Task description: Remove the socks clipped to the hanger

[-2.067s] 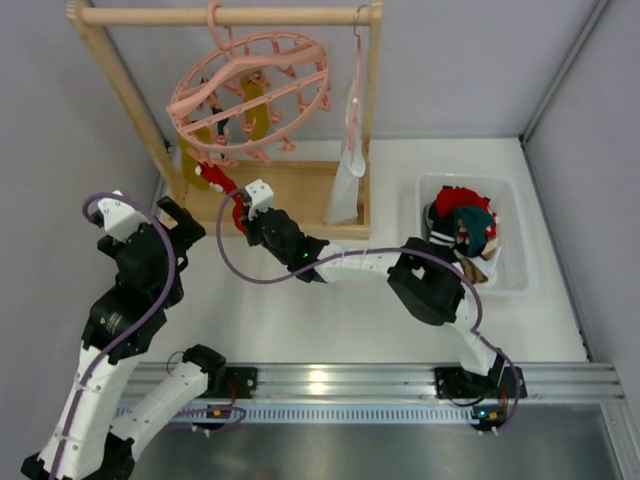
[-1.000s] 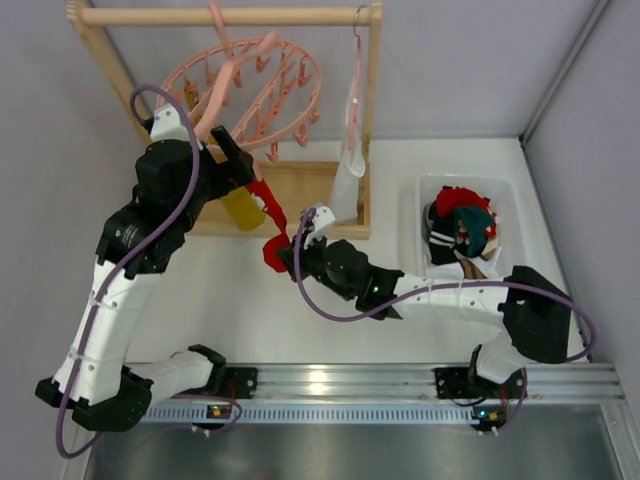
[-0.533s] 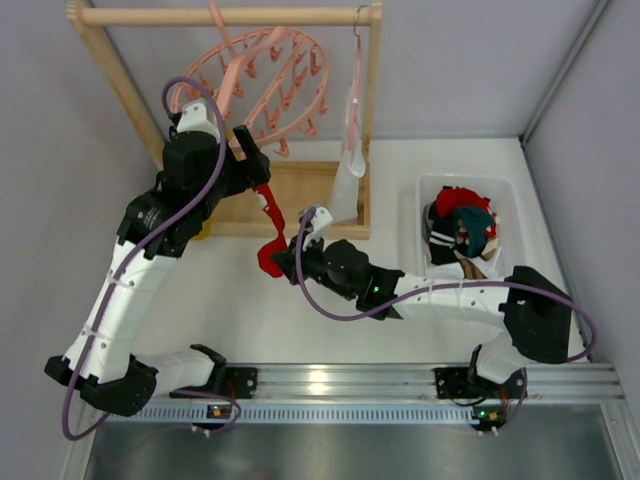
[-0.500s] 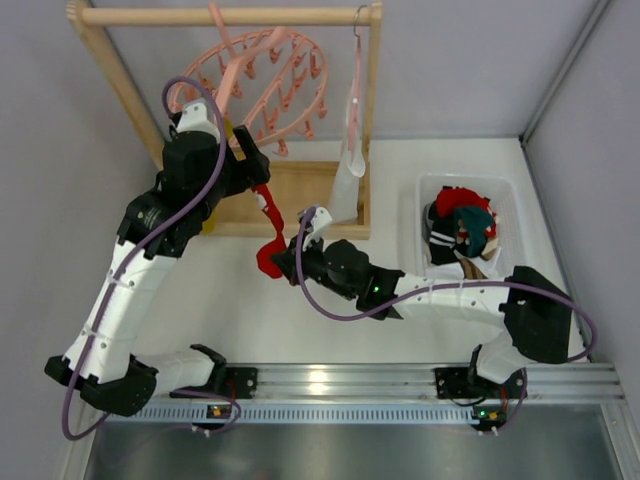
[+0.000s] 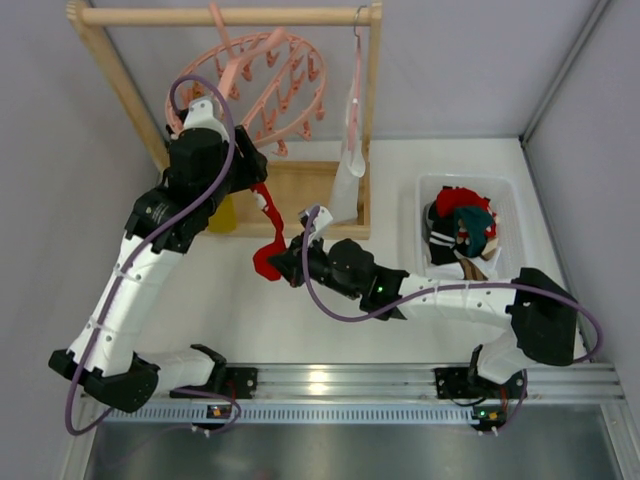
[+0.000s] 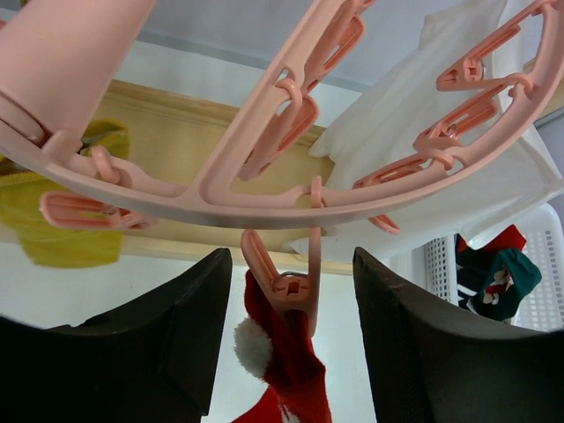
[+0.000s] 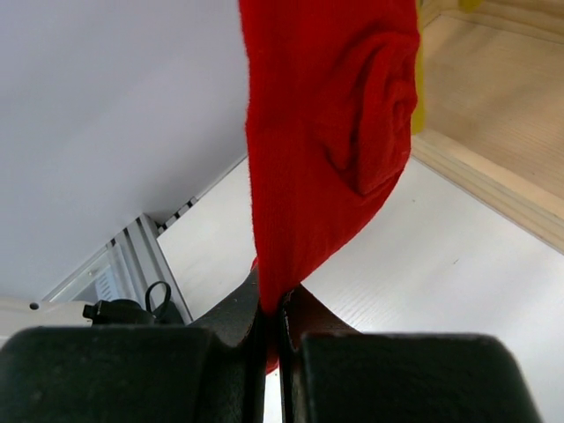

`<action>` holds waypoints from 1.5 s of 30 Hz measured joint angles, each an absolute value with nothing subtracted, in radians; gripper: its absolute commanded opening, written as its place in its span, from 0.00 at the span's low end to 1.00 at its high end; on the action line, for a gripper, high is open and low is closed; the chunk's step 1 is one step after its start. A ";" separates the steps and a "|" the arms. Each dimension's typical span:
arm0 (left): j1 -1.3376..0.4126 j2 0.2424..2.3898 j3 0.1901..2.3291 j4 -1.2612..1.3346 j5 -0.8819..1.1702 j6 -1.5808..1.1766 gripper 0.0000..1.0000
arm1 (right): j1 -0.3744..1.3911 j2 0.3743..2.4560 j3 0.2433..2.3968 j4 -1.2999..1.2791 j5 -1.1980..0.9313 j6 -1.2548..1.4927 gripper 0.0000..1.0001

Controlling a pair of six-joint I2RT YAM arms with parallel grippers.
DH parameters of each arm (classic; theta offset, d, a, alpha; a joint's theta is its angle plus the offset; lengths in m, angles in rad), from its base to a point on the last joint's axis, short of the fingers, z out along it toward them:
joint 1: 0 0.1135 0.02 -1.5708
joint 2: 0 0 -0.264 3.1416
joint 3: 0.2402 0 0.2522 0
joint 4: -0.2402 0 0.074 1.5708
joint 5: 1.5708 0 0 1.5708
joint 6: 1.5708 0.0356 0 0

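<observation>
Item: red sock (image 5: 264,228), hung by its top from a clip (image 6: 295,295) on the underside of the pink hanger (image 5: 268,76); stretched down and forward from the clip, its lower end high over the table (image 5: 250,325).

Left gripper (image 6: 289,269): raised under the hanger's rim; fingers (image 6: 176,335) partly open, one on each side of the clip that bites the red sock; a gap shows on both sides, nothing held.

Right gripper (image 7: 273,313): fingers pressed together on the red sock's lower end, the fabric rising taut out of them.

Yellow sock (image 5: 222,214): hanging behind the left arm, by the wooden rack (image 5: 225,15); whether it is clipped cannot be told.

White cloth (image 5: 348,172): hanging at the rack's right end.

Tub (image 5: 506,186): on the table's right side, well apart from the hanger; red and teal socks (image 5: 462,218) heaped inside.
</observation>
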State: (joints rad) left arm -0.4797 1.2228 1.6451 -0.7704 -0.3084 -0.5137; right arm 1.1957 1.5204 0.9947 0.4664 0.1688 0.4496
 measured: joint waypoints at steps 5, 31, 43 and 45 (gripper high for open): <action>-0.480 1.238 1.641 -0.758 -0.319 -0.513 0.58 | 1.196 1.510 0.992 0.468 0.161 0.450 0.00; -0.480 1.272 1.603 -0.702 -0.331 -0.510 0.21 | 1.196 1.378 0.821 0.432 0.237 0.406 0.00; -0.480 1.272 1.602 -0.700 -0.325 -0.496 0.93 | 1.172 1.025 0.814 -0.029 0.603 0.299 0.00; -0.480 1.264 1.597 -0.701 -0.322 -0.497 0.98 | 1.125 0.980 0.827 -0.134 0.640 0.299 0.00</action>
